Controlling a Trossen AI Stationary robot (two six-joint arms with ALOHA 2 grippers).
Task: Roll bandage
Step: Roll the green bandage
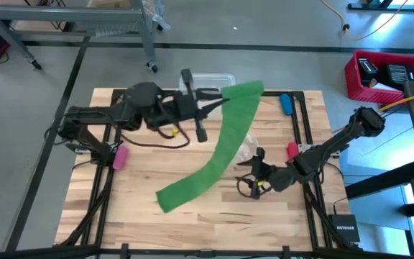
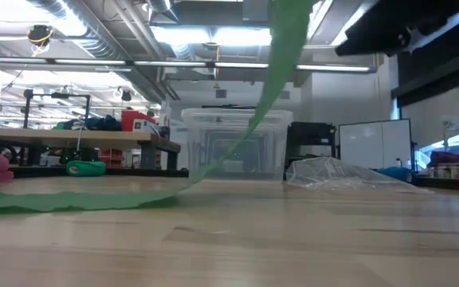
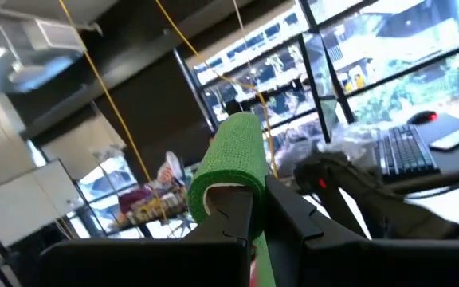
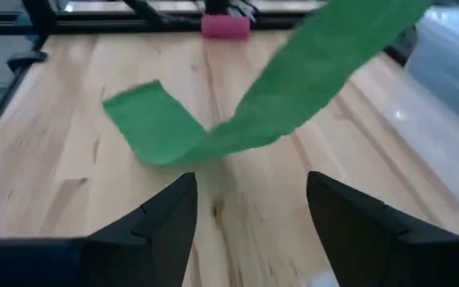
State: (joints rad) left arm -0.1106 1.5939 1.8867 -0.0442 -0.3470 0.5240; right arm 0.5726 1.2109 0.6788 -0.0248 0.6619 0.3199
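Green bandage (image 1: pixel 221 144) hangs unrolled from our left gripper (image 3: pixel 253 211), pinched on its raised far end, trailing down across the table (image 1: pixel 192 216), while our right gripper (image 4: pixel 249 215) waits spread beside it, so rolling remains.

**Hidden and cut off**

Low view: bandage (image 2: pixel 281 56) runs off the top edge, its upper end unseen. Left wrist view: the bandage's end wraps the left hand (image 3: pixel 249 219), hiding where the fingertips meet. Right wrist view: the bandage leaves the frame at top right; pink object (image 4: pixel 225 26) blurred.
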